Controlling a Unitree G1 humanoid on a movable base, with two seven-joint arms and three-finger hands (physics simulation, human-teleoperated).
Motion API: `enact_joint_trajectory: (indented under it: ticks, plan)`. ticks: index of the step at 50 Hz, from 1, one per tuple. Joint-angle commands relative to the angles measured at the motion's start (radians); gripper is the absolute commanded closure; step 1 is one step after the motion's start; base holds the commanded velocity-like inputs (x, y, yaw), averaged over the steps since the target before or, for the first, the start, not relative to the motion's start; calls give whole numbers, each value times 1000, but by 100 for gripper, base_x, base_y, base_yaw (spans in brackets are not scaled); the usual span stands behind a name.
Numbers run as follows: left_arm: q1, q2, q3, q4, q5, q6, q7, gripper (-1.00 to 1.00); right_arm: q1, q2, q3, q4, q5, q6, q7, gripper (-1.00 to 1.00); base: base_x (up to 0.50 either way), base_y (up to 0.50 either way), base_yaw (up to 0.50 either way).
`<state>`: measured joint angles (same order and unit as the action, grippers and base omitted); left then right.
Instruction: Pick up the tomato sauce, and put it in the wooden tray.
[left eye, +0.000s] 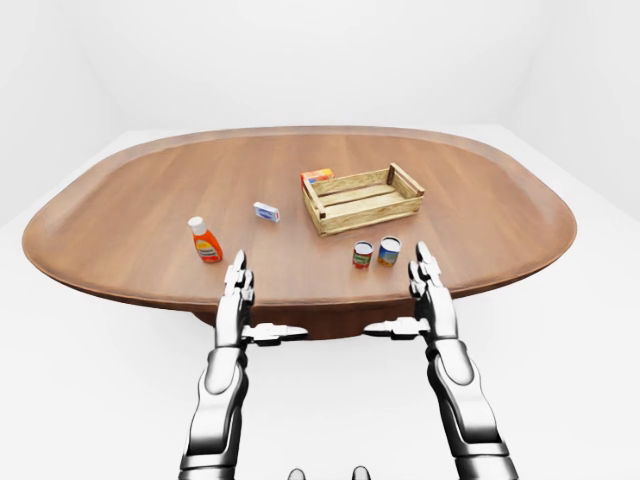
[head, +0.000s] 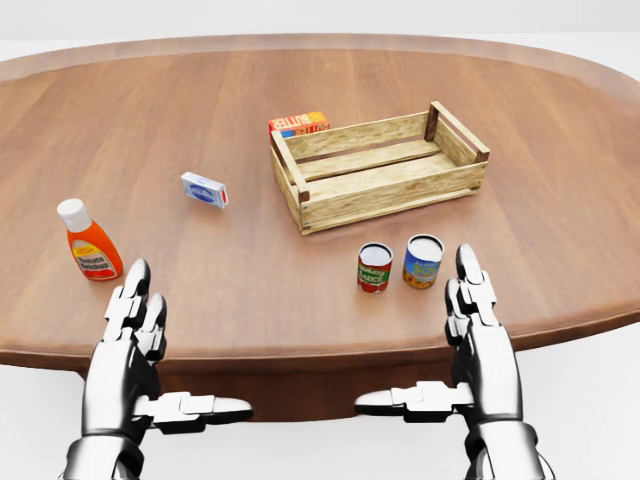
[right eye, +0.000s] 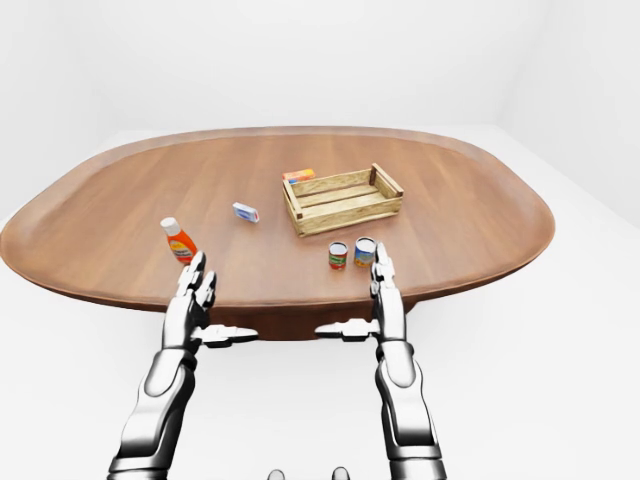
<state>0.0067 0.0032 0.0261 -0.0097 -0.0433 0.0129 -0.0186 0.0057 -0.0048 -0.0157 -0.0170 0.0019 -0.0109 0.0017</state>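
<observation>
The tomato sauce (head: 375, 268) is a small red can standing upright on the wooden table (head: 250, 300), just below the wooden tray (head: 384, 186) in the head view. The slatted tray holds nothing. My right hand (head: 425, 340) hovers open at the table's lower edge, its fingertips (head: 467, 262) a little right of the two cans and touching neither. My left hand (head: 175, 350) is open too, at the lower left, with its fingers just below and right of an orange ketchup bottle (head: 88, 241).
A blue-and-yellow can (head: 423, 261) stands right beside the red one. A small blue box (head: 204, 190) lies left of the tray, and an orange-red box (head: 299, 124) rests against the tray's upper left corner. White floor surrounds the oval table.
</observation>
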Motion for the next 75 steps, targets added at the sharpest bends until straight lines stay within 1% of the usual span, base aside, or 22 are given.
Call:
enact_joint_trajectory:
  ticks: [1,3,5,7,8,9,11,12,13,15,16,17,18,19,21,31,32,33,39,41,43,75]
  plan:
    - [2,6,44,5,-112,40,-27,-100,-5,-14,-42,-31,6,-6,-24,-100,0,0,0]
    - [9,11,37,2,-97,20,-25,-100,-4,-13,-43,-16,16,-16,-18,-100,0,0,0]
    - [17,11,35,-18,-94,21,-21,-100,4,-10,-34,-27,43,-27,11,-100,0,0,0]
    - [21,12,38,-27,-89,7,-16,-100,21,-3,-27,-73,94,-33,48,-100,0,0,0]
    - [21,11,39,-28,-88,7,-16,-100,23,-7,-21,-81,58,-28,27,-100,0,0,0]
    - [20,11,48,-42,-106,25,-14,-100,21,-8,-20,-76,44,-31,20,-100,0,0,0]
    - [19,13,51,-57,-121,46,-18,-100,13,-6,-27,-58,65,-39,29,-100,0,0,0]
    - [19,13,51,-58,-122,47,-18,-100,13,-6,-27,-57,65,-39,30,-100,0,0,0]
    - [16,13,50,-55,-120,45,-16,-100,6,-6,-29,-38,57,-53,21,-100,0,0,0]
    - [13,13,48,-41,-109,28,-13,-100,4,-13,-18,-46,22,-39,14,-100,0,0,0]
    - [11,13,50,-36,-107,19,-10,-100,-14,-22,-3,-34,-38,29,-3,-100,0,0,0]
    - [10,14,51,-36,-107,18,-9,-100,-14,-23,6,-21,-50,-6,13,-100,0,0,0]
    - [10,14,51,-36,-107,18,-9,-100,-14,-21,4,-20,-52,-8,15,-100,0,0,0]
    - [10,14,59,-39,-105,-6,1,-100,6,-21,22,-32,-84,-28,21,-100,50,0,0]
    - [9,16,63,-42,-111,3,3,-100,6,-20,27,-25,-121,-67,20,-100,50,0,0]
    - [9,17,57,-38,-110,-4,0,-100,6,-11,23,-13,-137,-71,29,-100,50,0,0]
    - [9,17,57,-38,-109,-9,-2,-100,6,-10,23,-11,-137,-73,28,-100,50,0,0]
    - [9,19,54,-28,-95,-33,-5,-100,6,-10,23,-10,-138,-75,27,-100,50,0,0]
    - [17,16,45,-31,-95,-19,-24,-100,3,-11,20,3,-142,-76,19,-100,50,0,0]
    - [16,16,45,-29,-92,-21,-25,-100,3,-11,19,3,-138,-76,21,-100,50,0,0]
    - [21,16,36,-18,-78,-38,-33,-100,6,-10,16,2,-131,-76,20,-100,50,0,0]
    - [21,13,35,-20,-75,-35,-40,-100,5,-12,18,7,-131,-76,29,-100,50,0,0]
